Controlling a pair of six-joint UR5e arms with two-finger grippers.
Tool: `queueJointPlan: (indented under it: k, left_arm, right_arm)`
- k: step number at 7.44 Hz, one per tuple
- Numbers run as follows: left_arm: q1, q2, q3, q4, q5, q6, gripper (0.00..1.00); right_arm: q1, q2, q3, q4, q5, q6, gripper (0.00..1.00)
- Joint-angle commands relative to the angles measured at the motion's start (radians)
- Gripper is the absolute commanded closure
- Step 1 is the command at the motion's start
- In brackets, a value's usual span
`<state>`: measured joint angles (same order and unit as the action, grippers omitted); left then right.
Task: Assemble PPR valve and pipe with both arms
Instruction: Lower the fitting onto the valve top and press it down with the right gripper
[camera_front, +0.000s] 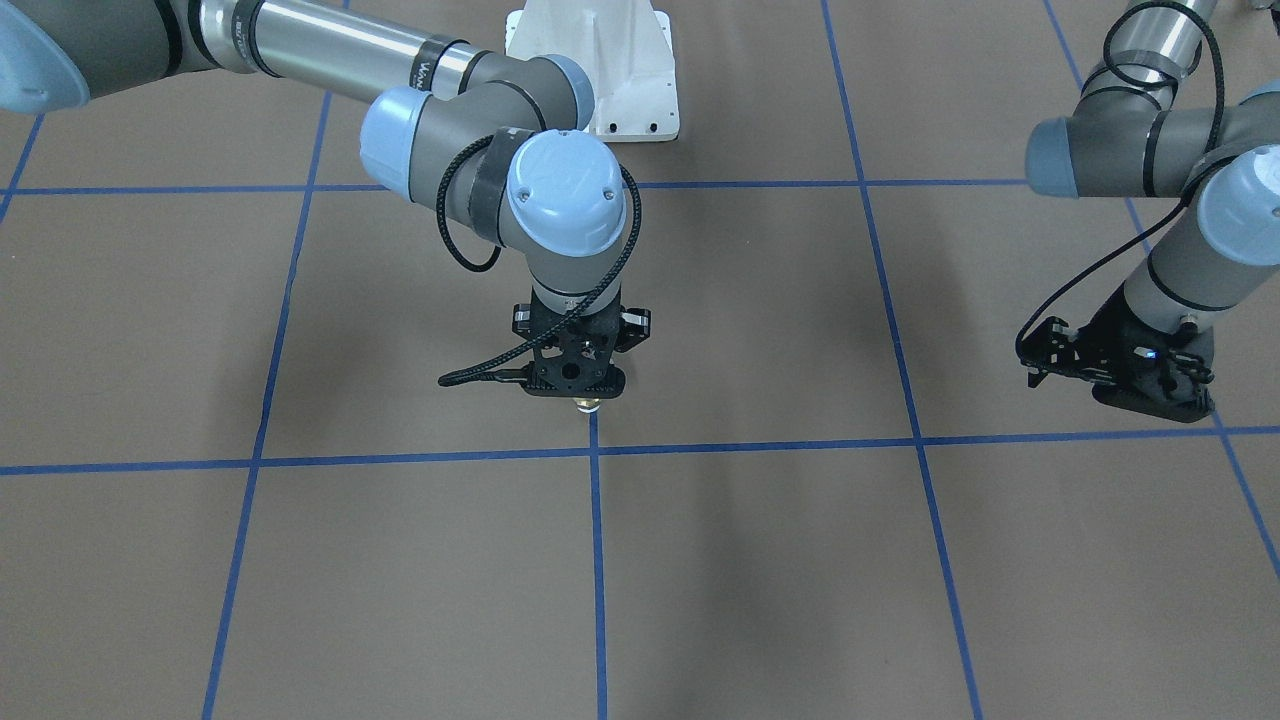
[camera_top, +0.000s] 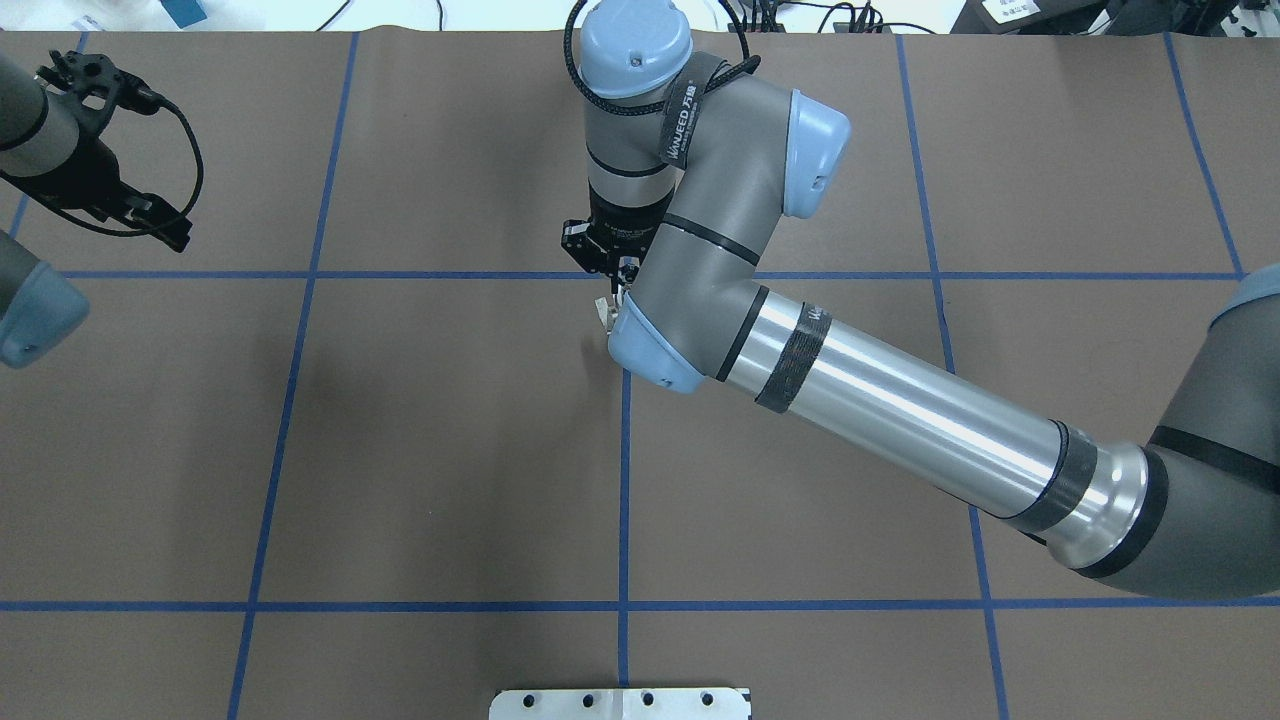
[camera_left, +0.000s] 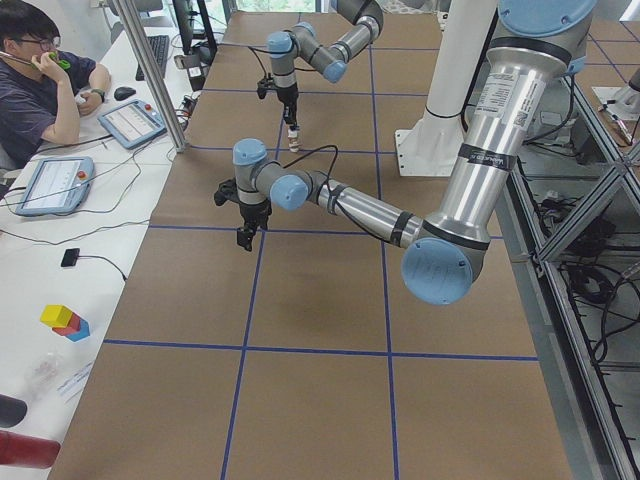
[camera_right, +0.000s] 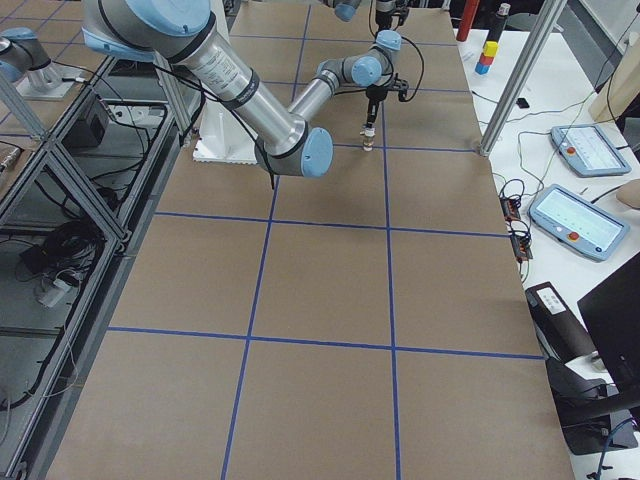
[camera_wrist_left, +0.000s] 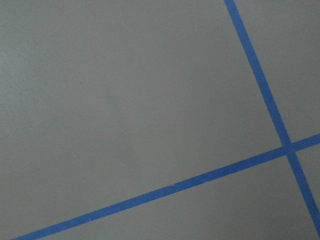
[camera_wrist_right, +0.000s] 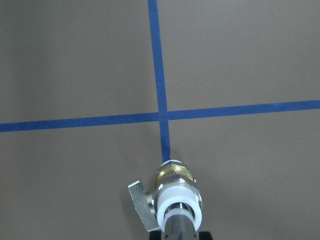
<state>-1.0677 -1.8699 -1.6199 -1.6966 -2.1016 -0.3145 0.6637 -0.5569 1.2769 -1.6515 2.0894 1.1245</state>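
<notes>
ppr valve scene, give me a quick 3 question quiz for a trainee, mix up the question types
1. True or false: the left gripper holds nothing.
2. Where is the PPR valve?
A) lying flat at the table's edge
B) upright under the right gripper, over a blue tape line, with the pipe in its top end
C) between the left gripper's fingers
3. Fill in: in the right wrist view, the valve's lever sticks out to the picture's ____.

Key: 1 true; 2 B; 3 left.
</notes>
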Motion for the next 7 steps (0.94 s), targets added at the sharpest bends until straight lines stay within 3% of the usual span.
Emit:
queueJointPlan:
  k: [1, 5, 6, 7]
  left_arm:
    - [0.000, 0.000, 0.000, 0.000, 0.000, 0.000, 0.00]
    - [0.000, 0.000, 0.003, 0.000, 0.000, 0.000, 0.00]
    - [0.000, 0.000, 0.005, 0.000, 0.000, 0.000, 0.00]
    - [0.002, 0.000, 0.006, 0.000, 0.000, 0.000, 0.00]
  right_arm:
    - [0.001, 0.000, -0.007, 0.013, 0.001, -0.002, 1.00]
    - [0.004, -0.003, -0.001, 0.036, 0.006, 0.000, 1.00]
    - [0.004, -0.015, -0.001, 0.062, 0.008, 0.000, 0.86]
    - [0.004, -0.014, -0.001, 0.064, 0.008, 0.001, 0.83]
